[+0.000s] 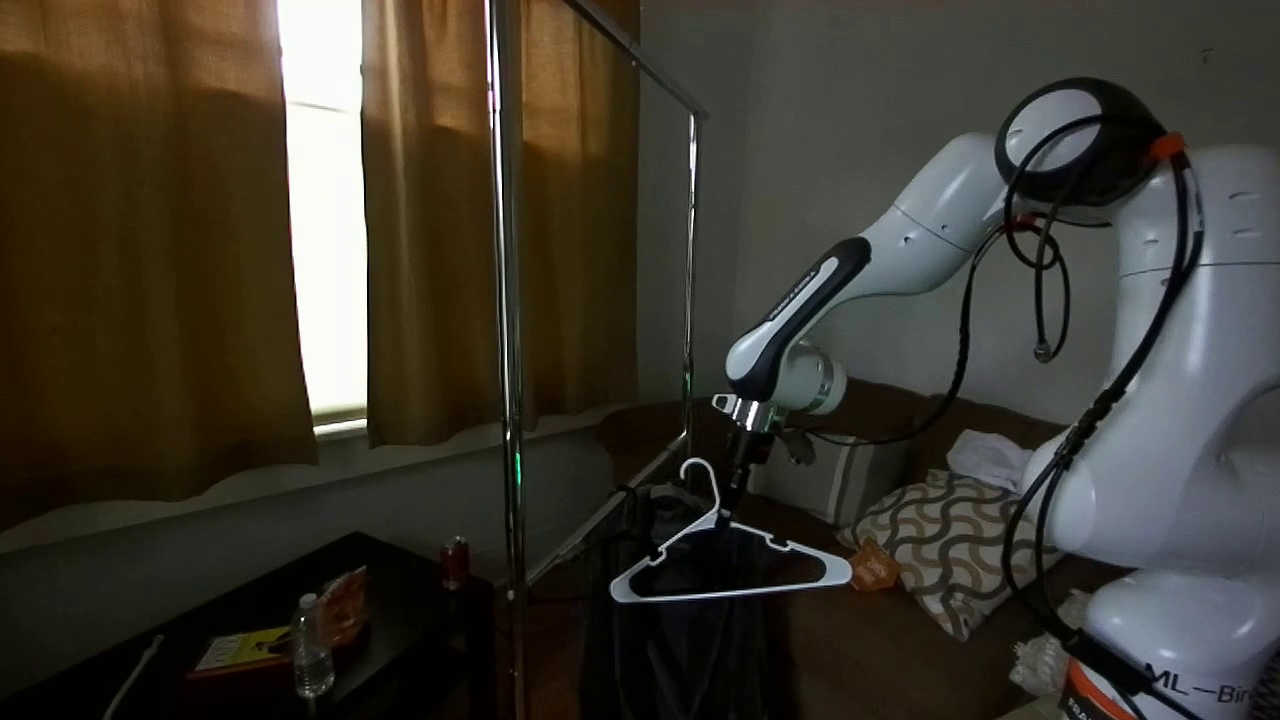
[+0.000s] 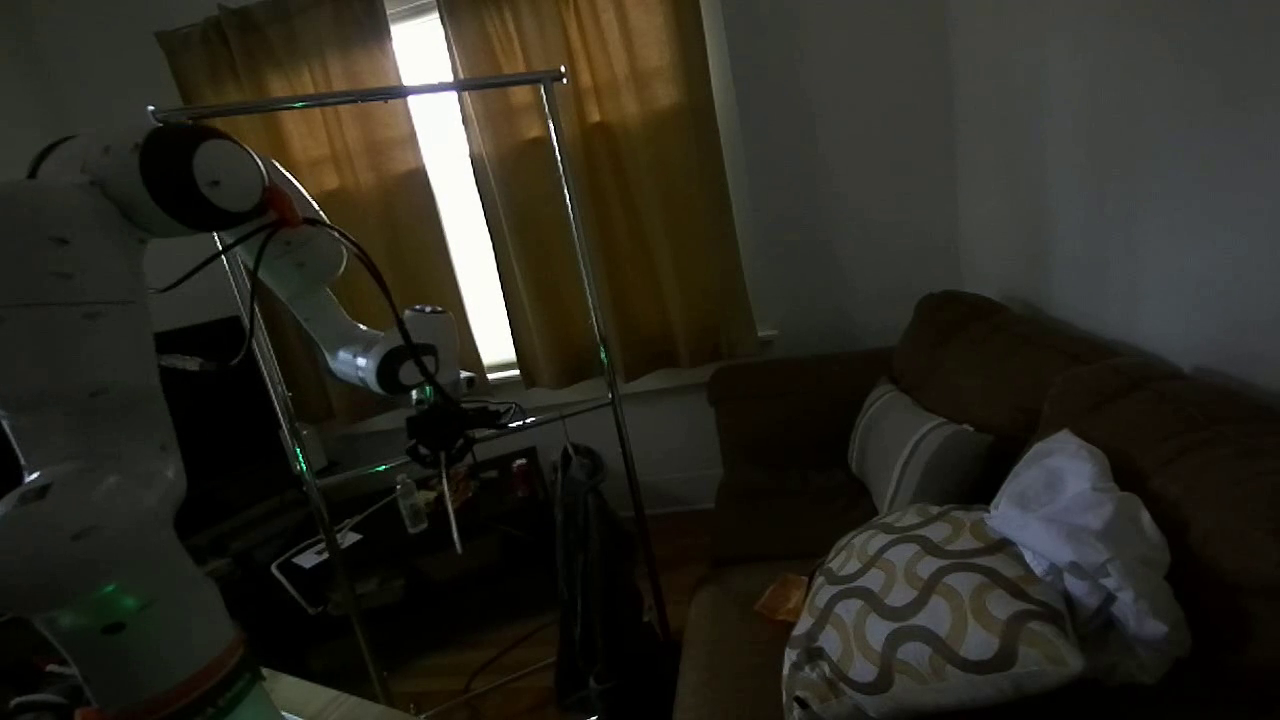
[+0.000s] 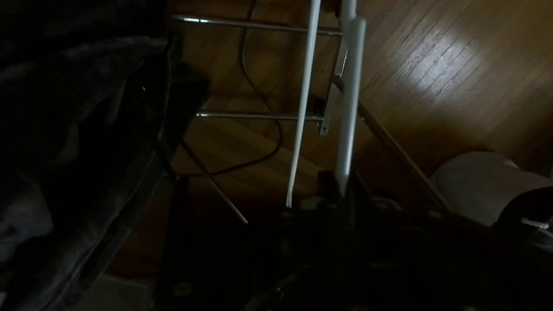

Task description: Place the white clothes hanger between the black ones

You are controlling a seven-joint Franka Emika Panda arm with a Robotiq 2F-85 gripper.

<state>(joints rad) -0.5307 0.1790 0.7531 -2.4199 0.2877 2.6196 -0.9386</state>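
Observation:
The white clothes hanger [image 1: 728,596] is upright, hook up, in my gripper [image 1: 727,517]. In an exterior view it shows nearly edge-on [image 2: 452,515] below the gripper [image 2: 441,455]. In the wrist view, two white bars of the hanger [image 3: 352,99] run up from the dark gripper fingers [image 3: 339,183], which are closed on it. The fingers are very dark there. Dark clothes [image 1: 670,630] hang behind the white hanger; they also show in an exterior view [image 2: 590,570] and at the left of the wrist view [image 3: 86,151]. The black hangers cannot be made out clearly against them.
A chrome clothes rack [image 1: 507,330] has a high top bar [image 2: 360,97] and lower rails. A dark low table [image 1: 400,600] holds a bottle [image 1: 312,650] and a red can [image 1: 455,563]. A brown couch [image 2: 780,430] with pillows [image 2: 930,600] stands beside the rack.

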